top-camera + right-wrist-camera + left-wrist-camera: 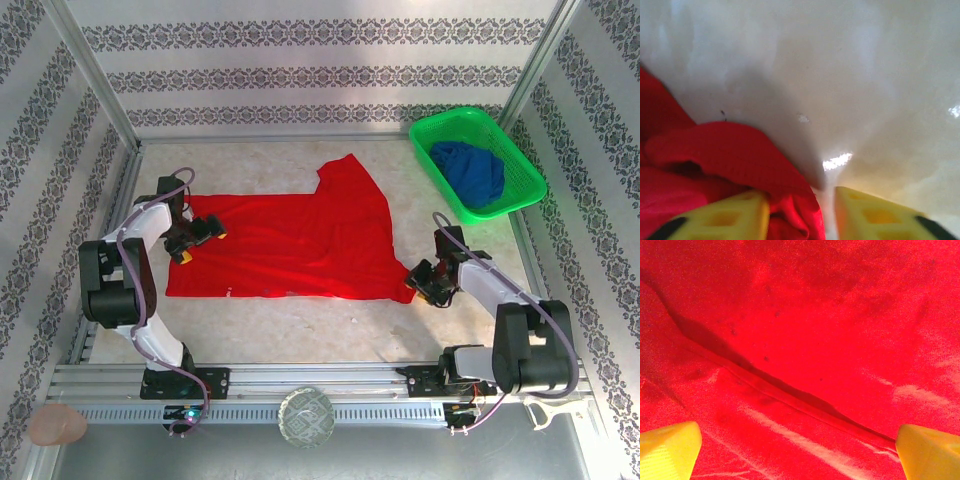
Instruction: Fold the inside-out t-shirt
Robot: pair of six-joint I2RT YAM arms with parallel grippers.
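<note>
Pinching near-right corner of t-shirt (300, 245), spread mid table (300, 340): right gripper (421, 286) narrow, cloth between its 2 fingers (730, 220), can't tell if pinched. Left gripper (202, 240) wide over t-shirt's left edge. I'd catch both layers, lift slowly.

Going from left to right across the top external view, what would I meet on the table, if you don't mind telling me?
left gripper → red t-shirt → right gripper → green basket
</note>
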